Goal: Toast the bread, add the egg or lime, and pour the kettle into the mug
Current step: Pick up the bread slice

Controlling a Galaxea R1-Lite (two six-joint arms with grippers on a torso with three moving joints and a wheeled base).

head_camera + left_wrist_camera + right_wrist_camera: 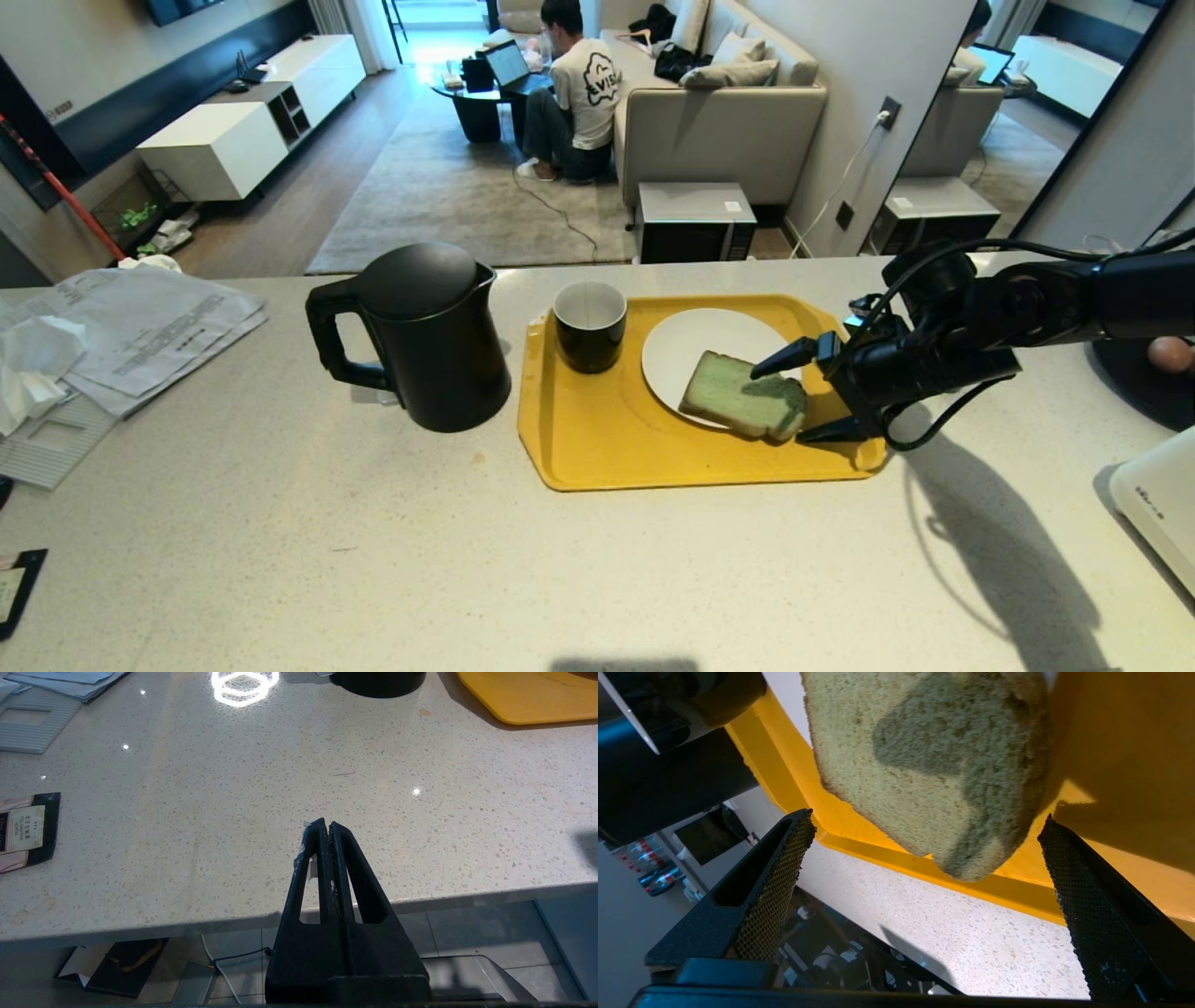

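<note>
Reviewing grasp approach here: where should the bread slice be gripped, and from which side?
Across its side edges at the crust end overhanging the white plate, coming from the robot's right. The bread lies tilted, half off the plate onto the yellow tray, and the open right gripper already brackets that end.

Speckled stone-look tabletop (280,541), polished enough to throw back lamp glare. Matt black kettle (425,341); glossy black mug (590,327) with white inside. Smooth yellow plastic tray (597,448), slight sheen. Plain white plate (681,350), smooth. Spongy, porous crumb on the bread (742,397), pale green with darker patches. Right tool (803,392) in matt black plastic, fingers (777,882) faced with rough cross-hatched pads. Crumpled paper sheets (140,322) at the far left
</note>
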